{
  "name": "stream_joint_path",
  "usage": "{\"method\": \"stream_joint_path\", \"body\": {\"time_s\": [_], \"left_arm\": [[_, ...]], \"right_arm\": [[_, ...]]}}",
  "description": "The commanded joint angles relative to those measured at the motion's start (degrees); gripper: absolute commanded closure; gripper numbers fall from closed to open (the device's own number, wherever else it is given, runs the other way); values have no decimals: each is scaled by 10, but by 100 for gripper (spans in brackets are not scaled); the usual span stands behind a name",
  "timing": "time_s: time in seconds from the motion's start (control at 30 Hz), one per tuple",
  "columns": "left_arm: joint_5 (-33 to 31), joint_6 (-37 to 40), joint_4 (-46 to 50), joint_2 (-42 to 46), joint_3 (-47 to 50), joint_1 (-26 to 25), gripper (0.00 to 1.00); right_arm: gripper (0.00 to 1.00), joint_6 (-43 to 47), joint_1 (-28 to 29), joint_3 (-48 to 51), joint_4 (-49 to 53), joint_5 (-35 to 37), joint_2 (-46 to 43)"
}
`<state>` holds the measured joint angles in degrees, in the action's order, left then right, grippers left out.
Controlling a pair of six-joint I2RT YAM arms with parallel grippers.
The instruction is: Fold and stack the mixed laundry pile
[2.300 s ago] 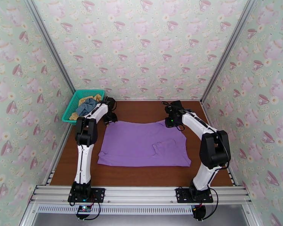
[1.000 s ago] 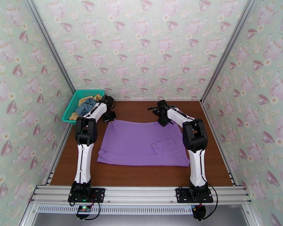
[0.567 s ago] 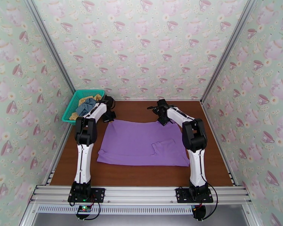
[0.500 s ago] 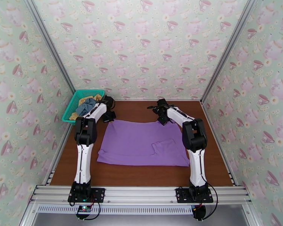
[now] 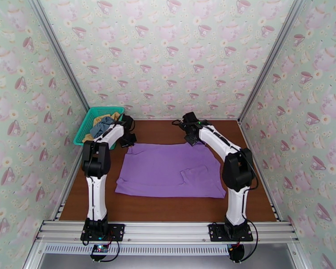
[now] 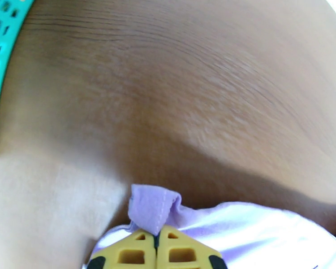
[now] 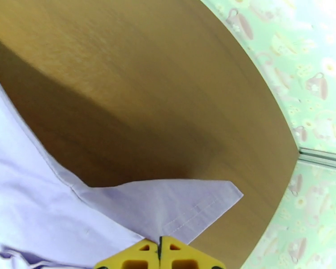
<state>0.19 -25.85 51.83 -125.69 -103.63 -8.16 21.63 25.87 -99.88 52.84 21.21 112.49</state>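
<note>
Both elbows have swung outward and the right gripper (image 7: 159, 247) has moved a bit toward the back wall. Its yellow fingers (image 7: 181, 258) pinch the far right corner of the purple T-shirt (image 5: 168, 169). The left gripper (image 6: 157, 238) pinches the far left corner. The shirt lies spread on the brown wooden table (image 5: 163, 128). A grey-blue piece (image 5: 101, 126) and a mustard-yellow piece (image 5: 99, 116) sit in the teal basket (image 5: 82, 128) at the back left, beside teacup wallpaper (image 5: 168, 54)
</note>
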Motion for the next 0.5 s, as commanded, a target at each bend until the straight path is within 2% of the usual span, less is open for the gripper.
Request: {"method": "stream_joint_path", "body": {"time_s": [0.0, 0.37, 0.47], "left_arm": [[15, 5, -27, 47, 36, 0, 100], [9, -3, -89, 180, 216, -3, 100], [4, -8, -107, 210, 270, -4, 100]], "right_arm": [[100, -69, 21, 43, 43, 37, -29], [100, -302, 105, 204, 88, 123, -123], [100, -367, 123, 252, 88, 122, -142]]}}
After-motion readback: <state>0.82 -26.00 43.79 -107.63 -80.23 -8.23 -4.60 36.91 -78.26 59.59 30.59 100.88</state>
